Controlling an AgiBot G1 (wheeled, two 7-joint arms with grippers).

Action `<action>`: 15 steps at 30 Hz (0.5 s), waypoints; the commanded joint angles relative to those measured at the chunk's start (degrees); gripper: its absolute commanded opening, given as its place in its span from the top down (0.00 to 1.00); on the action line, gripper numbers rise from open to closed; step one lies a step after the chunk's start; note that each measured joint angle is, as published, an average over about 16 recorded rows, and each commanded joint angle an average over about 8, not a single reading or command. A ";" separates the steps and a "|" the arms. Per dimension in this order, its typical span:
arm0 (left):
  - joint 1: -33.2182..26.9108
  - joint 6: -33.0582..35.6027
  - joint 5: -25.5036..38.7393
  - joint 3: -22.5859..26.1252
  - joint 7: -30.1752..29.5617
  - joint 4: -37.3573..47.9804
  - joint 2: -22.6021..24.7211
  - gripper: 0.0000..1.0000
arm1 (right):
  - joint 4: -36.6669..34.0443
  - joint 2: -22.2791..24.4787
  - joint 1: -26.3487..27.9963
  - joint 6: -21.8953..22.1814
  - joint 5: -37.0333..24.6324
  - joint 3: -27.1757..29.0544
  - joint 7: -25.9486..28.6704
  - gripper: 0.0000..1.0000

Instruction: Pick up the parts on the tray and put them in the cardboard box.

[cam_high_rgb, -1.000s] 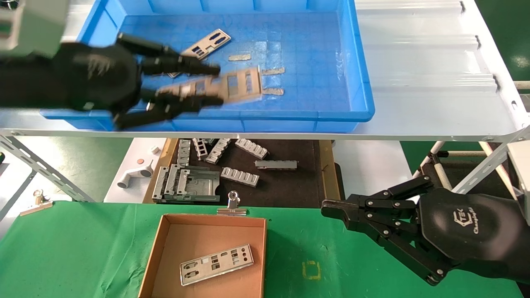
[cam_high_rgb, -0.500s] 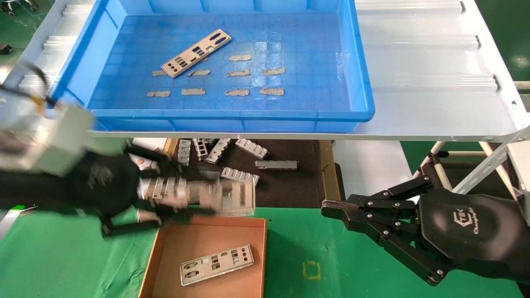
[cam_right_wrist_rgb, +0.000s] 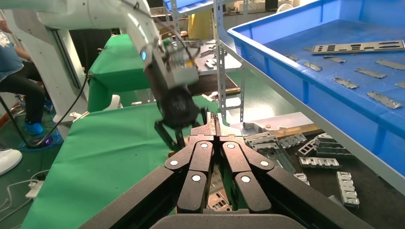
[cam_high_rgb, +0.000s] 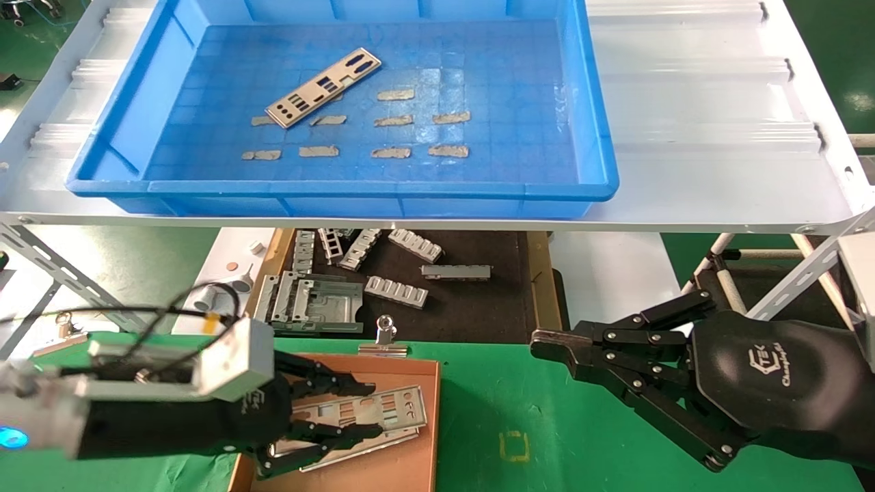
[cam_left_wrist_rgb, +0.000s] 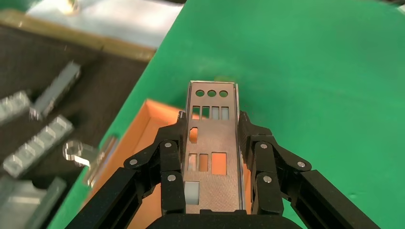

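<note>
My left gripper (cam_high_rgb: pixel 378 410) is shut on a silvery punched plate (cam_high_rgb: pixel 383 404) and holds it by its long edges low over the cardboard box (cam_high_rgb: pixel 433 383). In the left wrist view the plate (cam_left_wrist_rgb: pixel 212 186) sits between the fingers (cam_left_wrist_rgb: pixel 172 162), with the box (cam_left_wrist_rgb: pixel 153 119) beneath. A second plate (cam_high_rgb: pixel 348 452) lies in the box, partly hidden under the held one. One more plate (cam_high_rgb: pixel 323 87) lies in the blue tray (cam_high_rgb: pixel 595 137); the right wrist view shows this plate (cam_right_wrist_rgb: pixel 358 46) too. My right gripper (cam_high_rgb: pixel 536 345) is shut and empty over the green table, parked at the right.
Tan tape strips (cam_high_rgb: pixel 393 152) dot the tray floor. Grey ribbed metal pieces (cam_high_rgb: pixel 396 290) lie on a dark mat (cam_high_rgb: pixel 478 307) below the white shelf (cam_high_rgb: pixel 718 171). A silver binder clip (cam_high_rgb: pixel 384 338) sits on the green table's far edge. Green cloth (cam_high_rgb: pixel 513 410) lies between the box and my right gripper.
My left gripper has carried the plate out of the tray, down past the shelf edge, and now holds it low over the cardboard box. The right arm has not moved.
</note>
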 commanded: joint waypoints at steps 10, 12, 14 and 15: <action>7.00 -12.18 5.86 2.73 -0.67 -3.10 1.10 1.00 | 0.00 0.00 0.00 0.00 0.00 0.00 0.00 1.00; 7.76 -13.15 6.10 2.99 -0.71 -3.02 1.51 1.00 | 0.00 0.00 0.00 0.00 0.00 0.00 0.00 1.00; 8.41 -13.85 6.24 3.21 -0.65 -2.94 1.89 1.00 | 0.00 0.00 0.00 0.00 0.00 0.00 0.00 1.00; 8.70 -14.19 6.35 3.31 -0.59 -2.87 2.06 1.00 | 0.00 0.00 0.00 0.00 0.00 0.00 0.00 1.00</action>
